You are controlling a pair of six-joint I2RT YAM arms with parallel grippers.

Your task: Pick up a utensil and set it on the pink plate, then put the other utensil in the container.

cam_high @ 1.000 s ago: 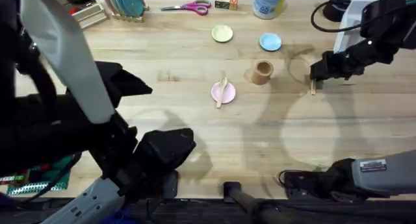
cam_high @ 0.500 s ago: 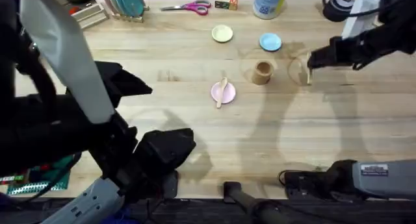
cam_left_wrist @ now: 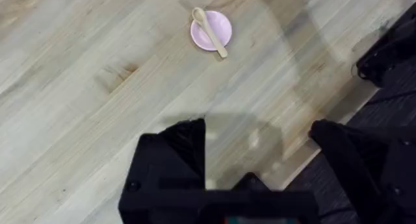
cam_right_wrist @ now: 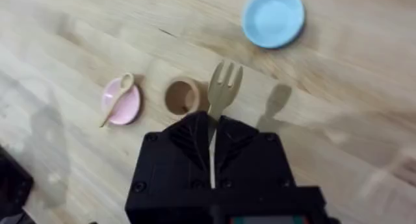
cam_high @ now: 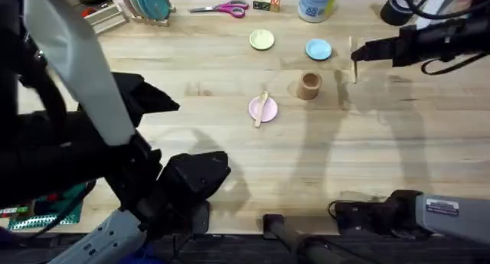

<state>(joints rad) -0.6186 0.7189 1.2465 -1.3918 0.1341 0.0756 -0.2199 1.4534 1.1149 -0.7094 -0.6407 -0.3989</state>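
Overhead: the right gripper (cam_high: 357,53) clenches the fork (cam_high: 354,63) above the desk (cam_high: 230,164), the container (cam_high: 308,86) near it toward the desk's middle.
Left wrist: the left gripper (cam_left_wrist: 257,130) hangs released, the spoon (cam_left_wrist: 209,32) well ahead, lying on the pink plate (cam_left_wrist: 211,30) (first step looks done).
Right wrist: the tines stand just beside the cup's mouth; next, I judge, carry the fork over that opening, handle down, then release.

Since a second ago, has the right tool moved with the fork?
Yes. In the overhead view the right tool, shut on the wooden fork, has gone from right of the brown cup up toward the blue plate.
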